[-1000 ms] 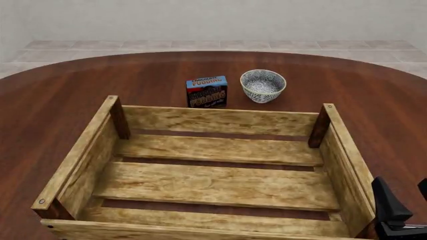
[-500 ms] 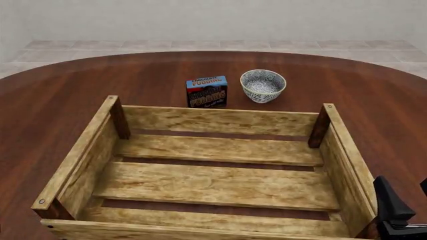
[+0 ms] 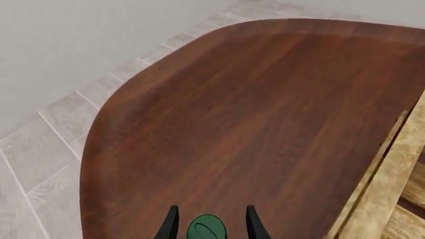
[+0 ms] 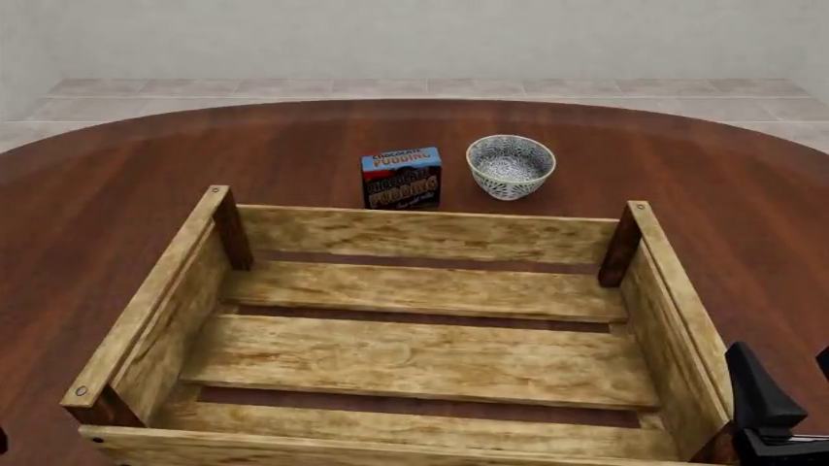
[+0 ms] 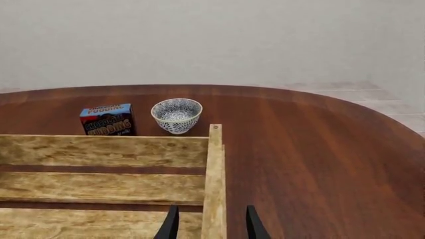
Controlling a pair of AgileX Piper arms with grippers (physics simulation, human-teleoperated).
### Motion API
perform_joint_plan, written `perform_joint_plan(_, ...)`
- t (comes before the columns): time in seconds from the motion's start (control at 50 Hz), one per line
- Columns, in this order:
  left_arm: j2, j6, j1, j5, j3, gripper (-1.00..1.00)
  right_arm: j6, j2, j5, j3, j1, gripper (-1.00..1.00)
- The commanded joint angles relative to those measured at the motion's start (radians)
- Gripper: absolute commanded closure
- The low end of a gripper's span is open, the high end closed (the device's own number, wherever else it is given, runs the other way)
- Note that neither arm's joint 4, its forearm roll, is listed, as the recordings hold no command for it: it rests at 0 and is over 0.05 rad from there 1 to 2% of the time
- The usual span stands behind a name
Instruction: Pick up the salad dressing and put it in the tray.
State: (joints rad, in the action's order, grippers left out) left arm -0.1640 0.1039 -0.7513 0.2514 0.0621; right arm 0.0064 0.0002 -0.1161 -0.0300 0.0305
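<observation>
Left wrist view: the left end effector [image 3: 207, 224] shows 2 dark fingers [image 3: 170, 225] with the green cap of the salad dressing [image 3: 206, 230] between them. A sliver of gap is visible on each side of the cap, so whether the fingers grip the bottle cannot be told. Beyond lies the bare dark wood worktop [image 3: 252, 109], and an edge of the tray [image 3: 381, 199] comes into the picture at one side.

Front view: the tray [image 4: 414, 236] fills the near middle of the worktop [image 4: 116, 184], its slatted floor holding nothing. Just beyond its far wall stands the blue pudding box [image 4: 400, 178], with the patterned bowl [image 4: 511, 166] close on its right. The right end effector [image 4: 790, 396] sits at the near right corner, over the tray's right wall, its fingers spread. The salad dressing is out of this picture.

Right wrist view: the right end effector [image 5: 207, 224] is parted and holds nothing, its 2 fingers [image 5: 170, 225] straddling the tray's right wall [image 5: 214, 189]. The pudding box [image 5: 106, 119] and bowl [image 5: 176, 115] stand past the far wall.
</observation>
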Motion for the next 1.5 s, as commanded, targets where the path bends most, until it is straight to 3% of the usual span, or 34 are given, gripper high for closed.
perform_joint_plan(0.02, -0.038, 0.007, -0.005, -0.030, -0.015, -1.00, 0.001, 0.000, 0.000, 0.001, 0.002, -1.00)
perform_joint_plan(0.34, -0.126, 0.010, -0.026, -0.124, -0.059, -1.00, 0.002, 0.000, 0.005, 0.006, 0.007, -1.00)
perform_joint_plan(1.18, -0.212, 0.015, -0.036, -0.132, -0.062, -1.00, 0.004, 0.000, 0.005, 0.006, 0.010, -1.00)
perform_joint_plan(1.2, -0.257, 0.004, -0.033, -0.166, -0.062, -1.00, 0.003, 0.000, 0.004, 0.005, 0.010, -1.00)
perform_joint_plan(1.22, -0.312, 0.007, -0.041, -0.213, -0.062, 1.00, 0.003, 0.000, 0.004, 0.005, 0.010, -1.00)
perform_joint_plan(1.24, -0.228, -0.007, -0.020, -0.150, -0.062, 1.00, 0.004, 0.000, 0.004, 0.005, 0.011, -1.00)
perform_joint_plan(1.3, -0.301, 0.009, -0.042, -0.215, -0.062, 1.00, 0.003, 0.000, 0.005, 0.006, 0.011, -1.00)
perform_joint_plan(1.5, -0.209, 0.011, -0.028, -0.154, -0.062, 1.00, 0.006, 0.000, 0.005, 0.005, 0.013, -1.00)
